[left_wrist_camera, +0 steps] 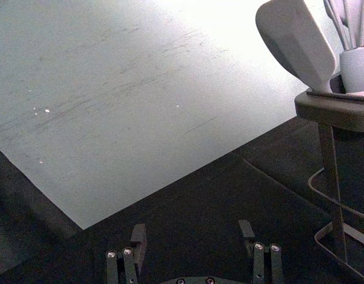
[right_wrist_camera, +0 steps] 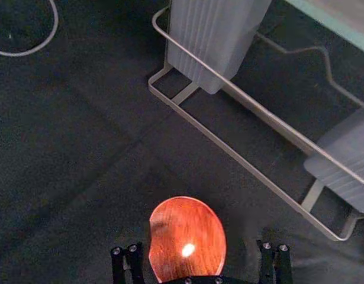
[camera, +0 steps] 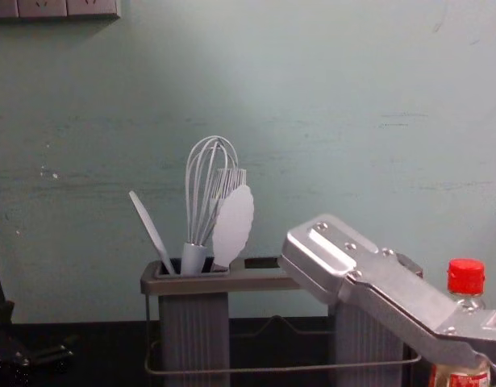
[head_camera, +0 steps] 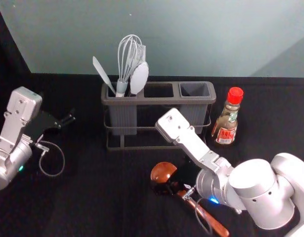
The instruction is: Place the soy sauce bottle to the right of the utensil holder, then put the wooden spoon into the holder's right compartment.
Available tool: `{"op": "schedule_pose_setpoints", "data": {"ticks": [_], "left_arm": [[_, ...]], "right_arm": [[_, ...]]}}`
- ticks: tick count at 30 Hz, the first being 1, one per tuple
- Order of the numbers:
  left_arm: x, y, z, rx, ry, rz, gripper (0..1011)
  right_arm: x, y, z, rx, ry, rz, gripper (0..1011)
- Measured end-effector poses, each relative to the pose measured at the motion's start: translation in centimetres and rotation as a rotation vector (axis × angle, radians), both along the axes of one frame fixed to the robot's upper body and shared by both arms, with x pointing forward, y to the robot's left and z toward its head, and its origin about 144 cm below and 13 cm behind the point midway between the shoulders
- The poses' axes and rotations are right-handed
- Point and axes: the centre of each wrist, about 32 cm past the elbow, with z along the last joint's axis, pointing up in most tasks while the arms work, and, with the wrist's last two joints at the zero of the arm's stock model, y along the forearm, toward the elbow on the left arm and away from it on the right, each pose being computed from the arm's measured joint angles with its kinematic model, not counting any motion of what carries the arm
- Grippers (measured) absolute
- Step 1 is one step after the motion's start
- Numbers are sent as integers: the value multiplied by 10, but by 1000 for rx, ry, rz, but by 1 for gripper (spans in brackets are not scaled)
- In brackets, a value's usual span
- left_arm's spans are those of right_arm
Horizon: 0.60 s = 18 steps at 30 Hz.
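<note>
Peering down through the head camera, I've got the right gripper (head_camera: 170,186) low over the wooden spoon (head_camera: 163,172), in front of the utensil holder (head_camera: 154,100). Its fingers (right_wrist_camera: 283,263) are spread, and my right wrist view shows the spoon's bowl between them; whether either one touches it, I can't tell. The spoon lies on the black cloth (head_camera: 92,197), bowl toward the holder, handle slanting out under my right arm toward the near right. Over on the right, the soy sauce bottle (head_camera: 226,122) stands upright near the holder's right end, its red cap (head_camera: 235,95) on. A whisk (head_camera: 124,74) and other pale utensils lean up out of the holder's left compartment. I have the left gripper (head_camera: 67,118) out to the left of the holder, its fingers (left_wrist_camera: 259,260) wide apart.
</note>
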Motion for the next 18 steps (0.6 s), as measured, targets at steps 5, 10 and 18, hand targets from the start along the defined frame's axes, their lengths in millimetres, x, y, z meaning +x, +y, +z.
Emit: {"op": "schedule_pose_setpoints", "data": {"ticks": [5,10,18], "left_arm": [[0,0,0,0,0,0,1011],[0,0,0,0,0,0,1011],[0,0,0,0,0,0,1011]], "right_arm": [[7,-3,-7,35,37,1,1003],[8,-3,-9,53,49,1,1003],[6,-4,-7,59,40,1,1003]]}}
